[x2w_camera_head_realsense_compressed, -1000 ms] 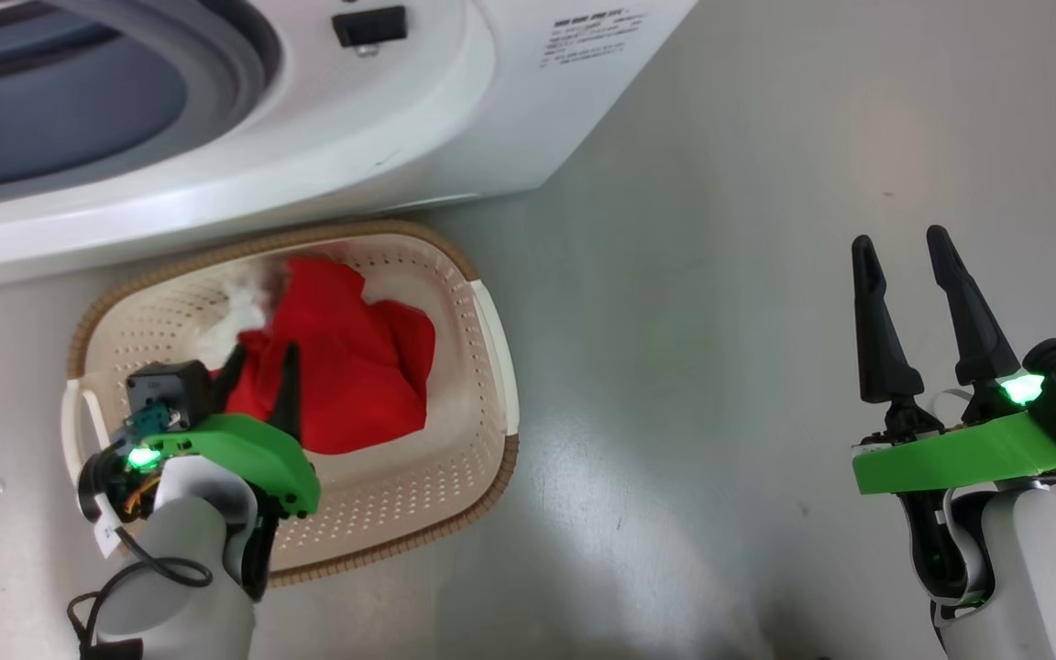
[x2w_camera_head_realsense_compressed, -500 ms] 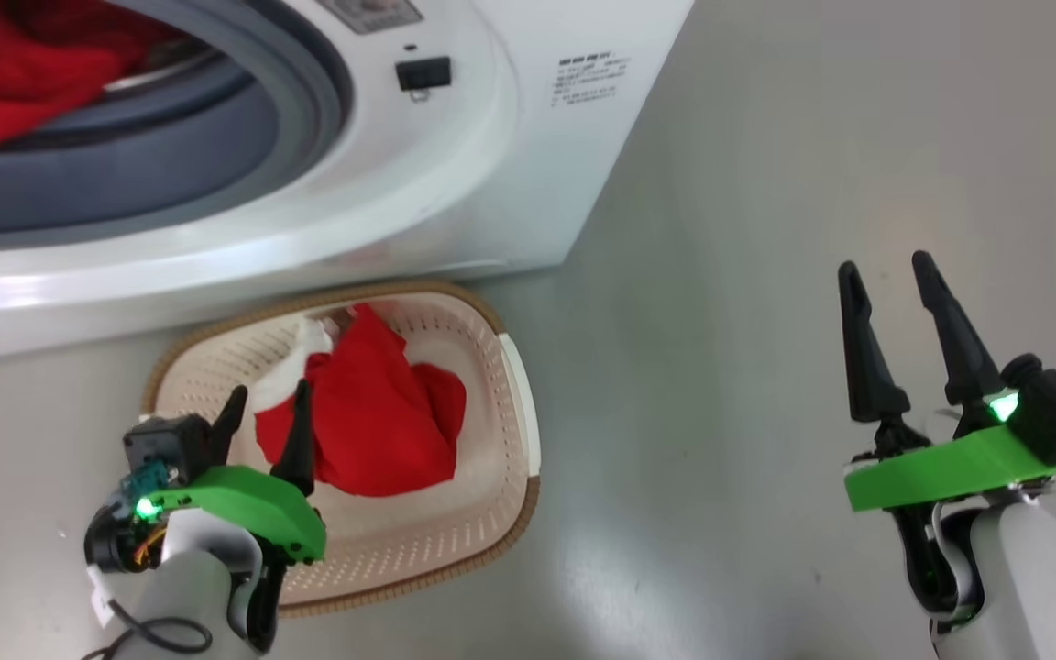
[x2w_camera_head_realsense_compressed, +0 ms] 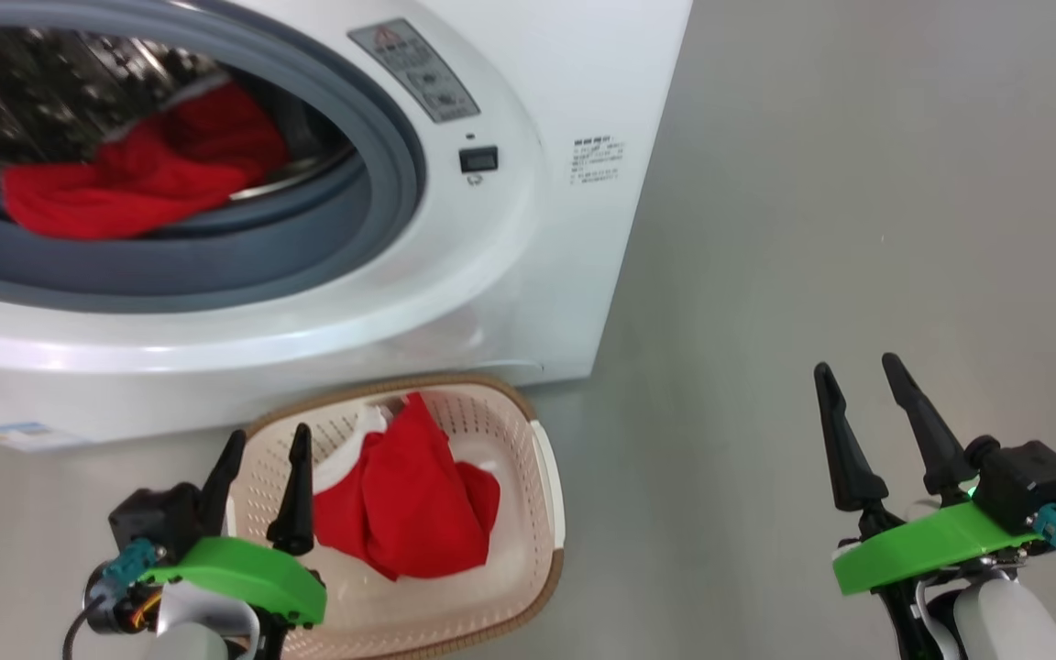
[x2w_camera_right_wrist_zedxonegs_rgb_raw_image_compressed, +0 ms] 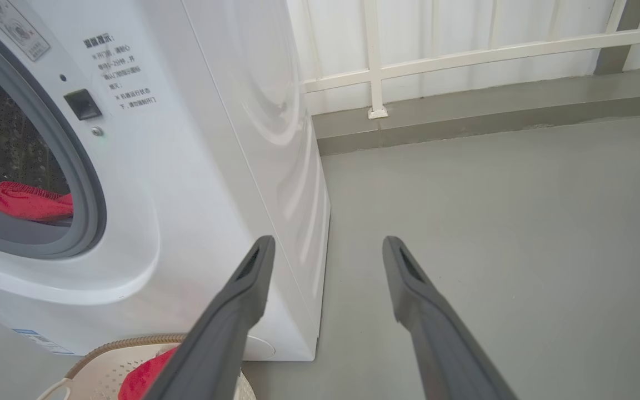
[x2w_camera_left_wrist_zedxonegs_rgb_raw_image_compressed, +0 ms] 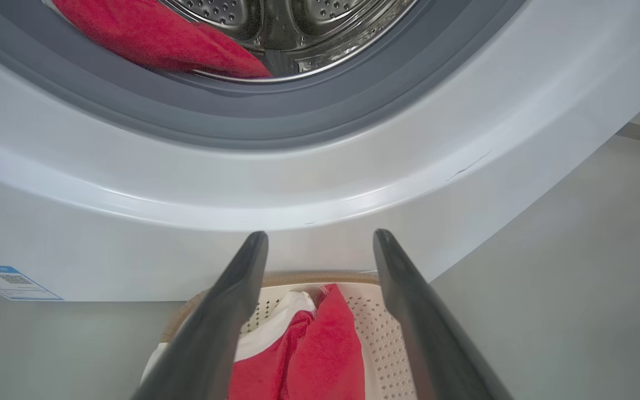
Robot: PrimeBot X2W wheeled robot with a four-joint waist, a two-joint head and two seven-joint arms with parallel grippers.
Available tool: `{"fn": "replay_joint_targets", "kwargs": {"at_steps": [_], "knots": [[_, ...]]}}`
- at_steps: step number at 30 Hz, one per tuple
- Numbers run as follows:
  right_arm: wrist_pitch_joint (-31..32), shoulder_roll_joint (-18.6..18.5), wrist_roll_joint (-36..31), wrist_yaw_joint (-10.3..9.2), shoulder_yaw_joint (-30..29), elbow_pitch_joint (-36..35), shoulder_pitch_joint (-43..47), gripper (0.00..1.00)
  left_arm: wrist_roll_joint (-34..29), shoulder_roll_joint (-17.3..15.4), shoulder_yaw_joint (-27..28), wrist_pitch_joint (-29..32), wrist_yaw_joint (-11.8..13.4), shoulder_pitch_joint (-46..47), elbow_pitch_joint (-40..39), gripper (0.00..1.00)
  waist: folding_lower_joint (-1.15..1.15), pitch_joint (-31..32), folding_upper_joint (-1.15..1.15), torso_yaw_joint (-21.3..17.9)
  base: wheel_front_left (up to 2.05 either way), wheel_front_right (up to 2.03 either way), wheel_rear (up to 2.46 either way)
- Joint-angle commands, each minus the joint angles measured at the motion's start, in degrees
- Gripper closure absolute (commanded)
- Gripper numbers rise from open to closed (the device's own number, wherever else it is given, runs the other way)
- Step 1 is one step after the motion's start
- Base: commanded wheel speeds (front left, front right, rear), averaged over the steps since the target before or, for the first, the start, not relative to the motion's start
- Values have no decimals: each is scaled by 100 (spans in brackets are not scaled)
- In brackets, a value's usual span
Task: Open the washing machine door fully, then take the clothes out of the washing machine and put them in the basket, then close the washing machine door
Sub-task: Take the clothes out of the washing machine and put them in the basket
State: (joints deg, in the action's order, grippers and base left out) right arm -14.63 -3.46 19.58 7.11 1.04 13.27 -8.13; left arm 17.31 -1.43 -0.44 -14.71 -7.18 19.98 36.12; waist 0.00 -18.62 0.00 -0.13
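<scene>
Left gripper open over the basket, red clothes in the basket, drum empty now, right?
No, the drum isn't empty: the head view shows a red garment lying in it. The left gripper is open over the basket holding red clothes.

You get bright, even light. Glare streaks the washer (x2w_camera_head_realsense_compressed: pixel 455 302) front; the drum (x2w_camera_head_realsense_compressed: pixel 51 82) looks blurred, and wrist views bend at edges.

The grey floor (x2w_camera_head_realsense_compressed: pixel 840 183) is smooth — a white fence (x2w_camera_right_wrist_zedxonegs_rgb_raw_image_compressed: pixel 373 55) stands on a low grey step (x2w_camera_right_wrist_zedxonegs_rgb_raw_image_compressed: pixel 492 105).
</scene>
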Motion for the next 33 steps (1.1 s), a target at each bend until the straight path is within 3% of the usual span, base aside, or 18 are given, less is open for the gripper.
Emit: {"fn": "replay_joint_targets", "kwargs": {"at_steps": [1,22,33], "knots": [[-37,-59,-3,37,168,-94,88,0,-6,-145,174,-29,-31,-173,-240,0,0,422,0,108,0,0,0],[-37,-40,56,37,150,-150,921,0,-419,-145,413,-29,-31,-1485,-2036,0,0,1470,0,179,0,0,0],[-37,-47,59,37,90,-304,1224,0,-489,-145,538,-29,-31,-2275,-2770,0,0,1568,0,120,0,0,0]]}}
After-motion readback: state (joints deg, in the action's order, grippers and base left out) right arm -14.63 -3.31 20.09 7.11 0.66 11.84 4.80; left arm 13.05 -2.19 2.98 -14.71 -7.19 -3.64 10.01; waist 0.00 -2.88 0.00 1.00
